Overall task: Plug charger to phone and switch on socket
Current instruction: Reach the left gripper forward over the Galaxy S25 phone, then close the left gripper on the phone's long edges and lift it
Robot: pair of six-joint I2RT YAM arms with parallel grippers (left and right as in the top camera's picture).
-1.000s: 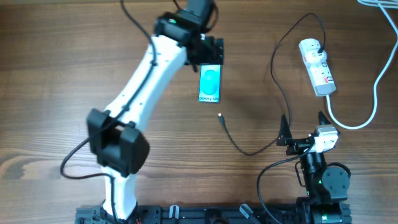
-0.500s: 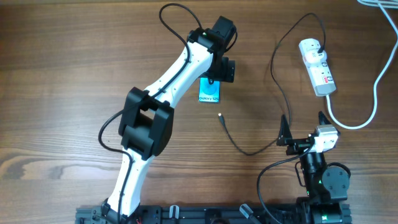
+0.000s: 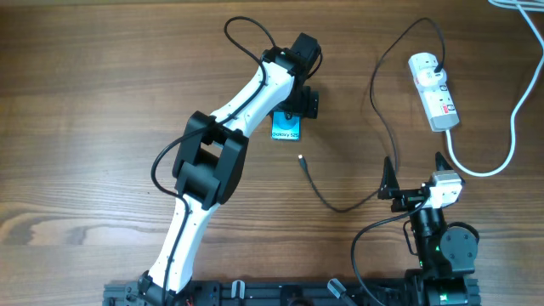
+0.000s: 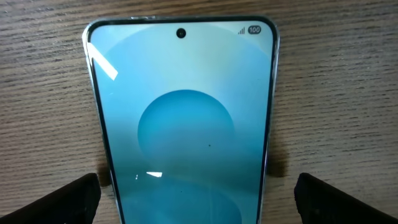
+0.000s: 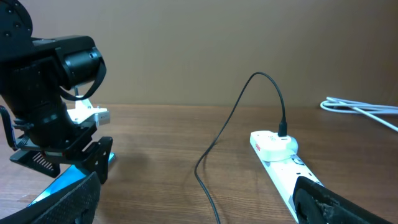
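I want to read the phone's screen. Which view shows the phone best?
Left wrist: the phone nearly fills the frame, unobstructed. Overhead shows only its lower part below the left gripper; right wrist shows a teal sliver.

— Phone?
— Flat, teal screen up (battery icon at 100).
— Charger?
— Black, tip lying free just below; white plug seated in white socket, far right.

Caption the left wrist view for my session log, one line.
Left gripper open, fingertips either side of the lit phone lying face-up on the wooden table.
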